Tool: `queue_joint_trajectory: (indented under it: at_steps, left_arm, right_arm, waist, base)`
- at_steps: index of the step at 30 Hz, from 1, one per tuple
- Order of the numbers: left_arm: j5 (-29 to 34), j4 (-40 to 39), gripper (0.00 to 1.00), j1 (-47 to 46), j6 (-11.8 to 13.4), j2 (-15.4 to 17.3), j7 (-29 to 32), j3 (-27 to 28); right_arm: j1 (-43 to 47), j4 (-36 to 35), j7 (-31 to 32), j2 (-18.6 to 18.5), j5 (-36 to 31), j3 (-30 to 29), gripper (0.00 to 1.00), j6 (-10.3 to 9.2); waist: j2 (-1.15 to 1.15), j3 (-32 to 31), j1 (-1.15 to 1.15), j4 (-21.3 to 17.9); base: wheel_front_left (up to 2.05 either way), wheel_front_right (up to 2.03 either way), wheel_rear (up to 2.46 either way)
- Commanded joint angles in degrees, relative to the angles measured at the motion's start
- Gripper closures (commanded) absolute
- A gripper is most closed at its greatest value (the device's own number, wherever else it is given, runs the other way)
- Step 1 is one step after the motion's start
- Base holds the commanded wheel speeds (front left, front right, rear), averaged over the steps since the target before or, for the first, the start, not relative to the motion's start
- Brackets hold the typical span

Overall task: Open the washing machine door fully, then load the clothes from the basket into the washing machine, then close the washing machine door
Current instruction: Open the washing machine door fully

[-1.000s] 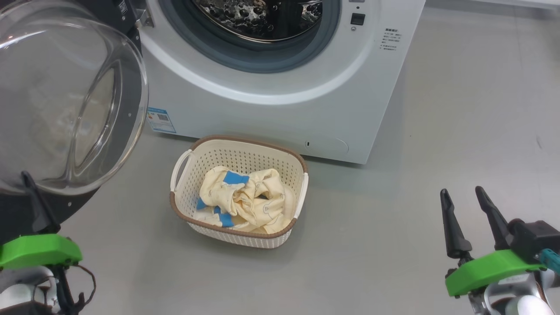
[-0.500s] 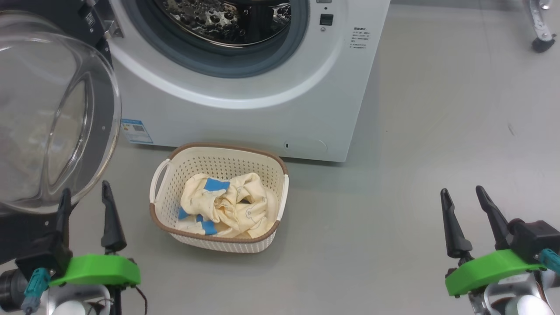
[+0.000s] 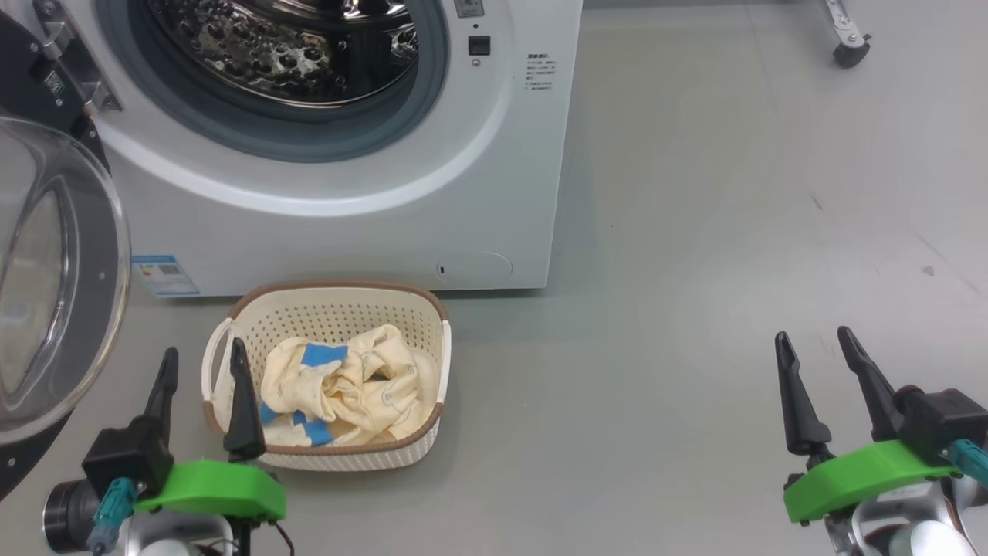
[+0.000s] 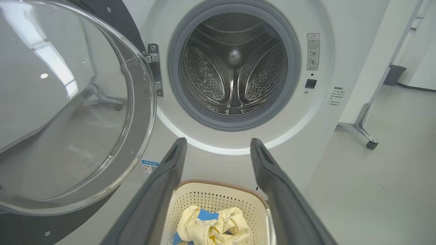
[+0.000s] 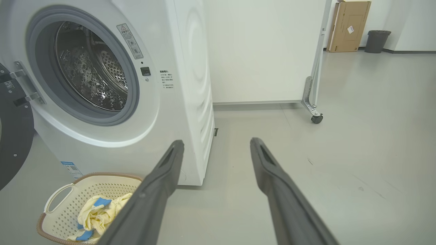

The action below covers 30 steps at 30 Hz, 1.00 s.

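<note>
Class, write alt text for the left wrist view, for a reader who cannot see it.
A white washing machine stands open, its steel drum empty, with the washing machine door swung wide at the left. Below, the open left tool frames the basket holding the cream-and-blue clothes.

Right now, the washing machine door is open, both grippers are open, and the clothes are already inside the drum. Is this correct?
One thing is wrong: the clothes are not inside the drum, which is bare in the left wrist view; they lie in the basket. The washing machine door is open, and the left gripper and right gripper are open.
</note>
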Motion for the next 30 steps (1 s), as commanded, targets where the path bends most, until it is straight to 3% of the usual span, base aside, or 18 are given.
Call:
queue_joint_trajectory:
  at_steps: [1,10,30]
  left_arm:
    - [0.69,-1.58,0.0,-2.07,0.06,0.81,0.0,2.0]
    - [1.18,-0.99,0.0,-2.06,0.34,1.23,0.86,0.93]
    - [0.64,-1.2,0.0,-1.73,0.77,1.72,2.01,-0.36]
  right_arm:
    - [-1.97,-2.32,-0.14,-0.55,-0.63,1.25,0.0,0.1]
    - [-1.4,-2.97,0.13,-0.55,-0.44,1.3,0.0,0.1]
    - [-1.62,-2.28,-0.37,-0.55,-0.22,1.48,0.0,0.1]
  waist:
    - [0.0,-0.2,0.0,-0.84]
    - [0.0,-0.52,0.0,-3.16]
    - [0.0,-0.55,0.0,-3.48]
  base:
    - [0.0,0.0,0.0]
    - [0.0,0.0,0.0]
    - [0.0,0.0,0.0]
